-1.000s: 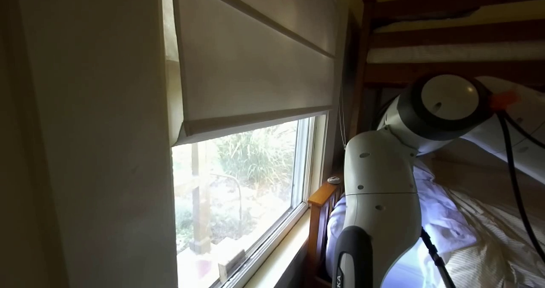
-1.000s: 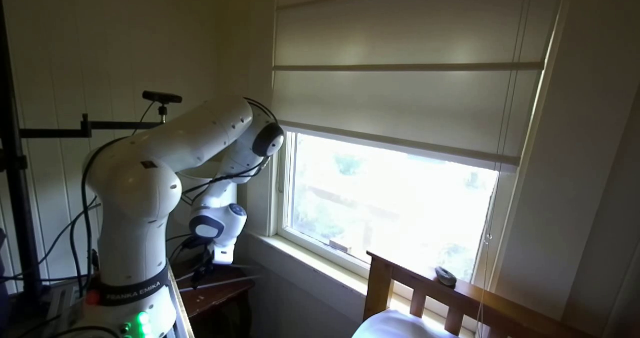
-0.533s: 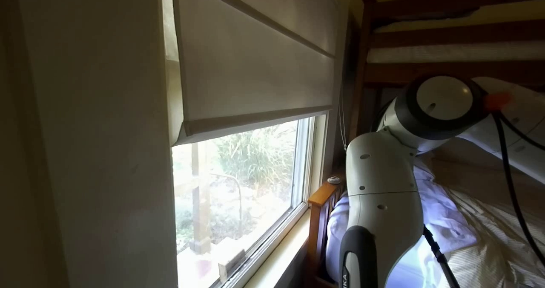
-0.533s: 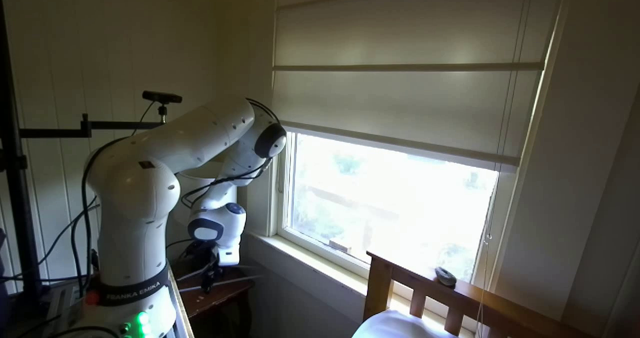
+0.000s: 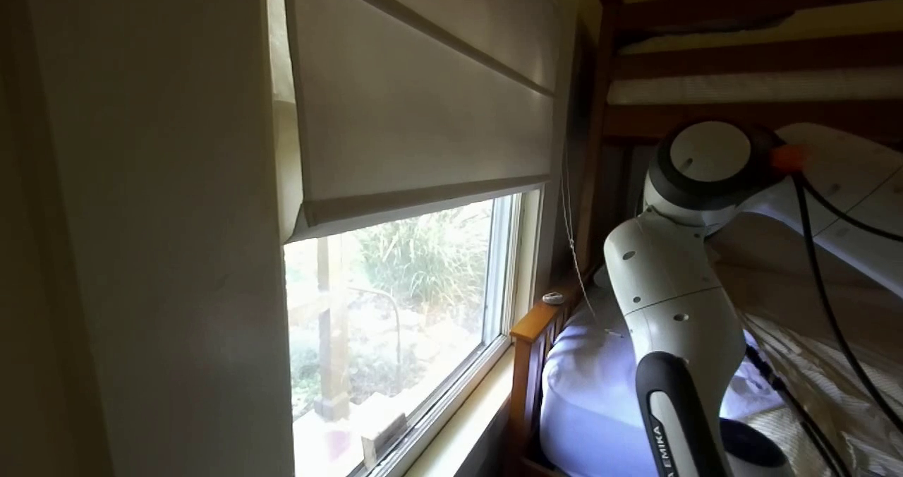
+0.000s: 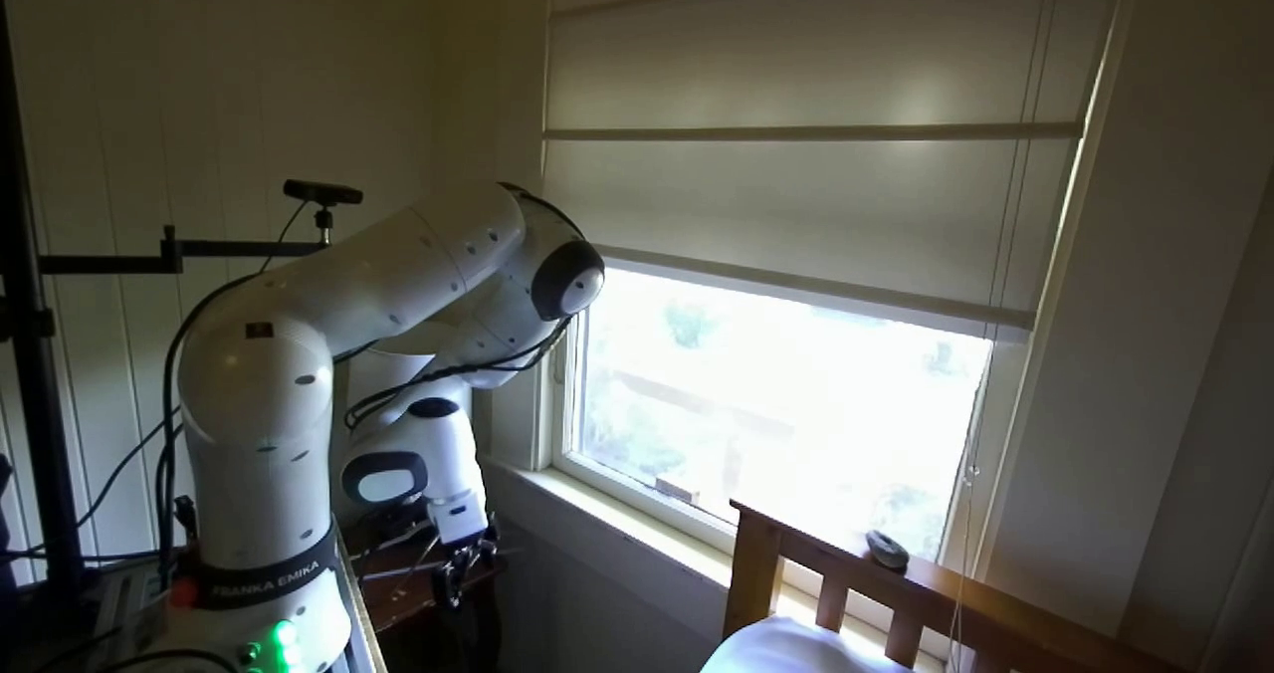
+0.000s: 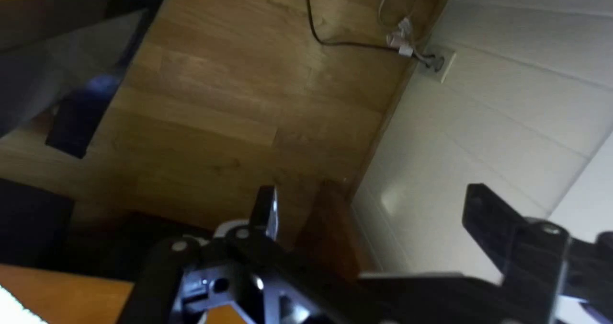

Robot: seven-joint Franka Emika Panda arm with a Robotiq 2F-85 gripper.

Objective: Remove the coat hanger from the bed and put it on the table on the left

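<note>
Wrist view puts your claw (image 7: 376,211) in the foreground, its two dark fingers (image 7: 486,214) spread wide apart with nothing held between them. Beyond them you look down at the wooden floor (image 7: 215,98), where a dark cord (image 7: 357,44) runs to an outlet (image 7: 445,65) low on the pale panelled wall (image 7: 479,122).

In an exterior view you have the arm (image 6: 398,265) bent over, the claw hanging tilted near the small reddish-brown counter (image 6: 393,608). By its look, your coat hanger (image 6: 396,572) is the set of thin pale bars across the counter's top, partly hidden behind the claw, one end sticking out past the counter's edge as seen from there. Whether the claw touches it, you cannot tell. Behind the arm you can see a small camera (image 6: 323,193) on a black bracket (image 6: 109,265).

Your bed (image 5: 520,392) stands just beside the window (image 5: 416,300), and the arm blocks part of its rumpled bedding (image 5: 790,350). In both exterior views a small greyish object (image 6: 886,552) sits on the bed's wooden end rail (image 6: 995,605), and a pale blind (image 6: 796,200) covers the upper part of the window.
</note>
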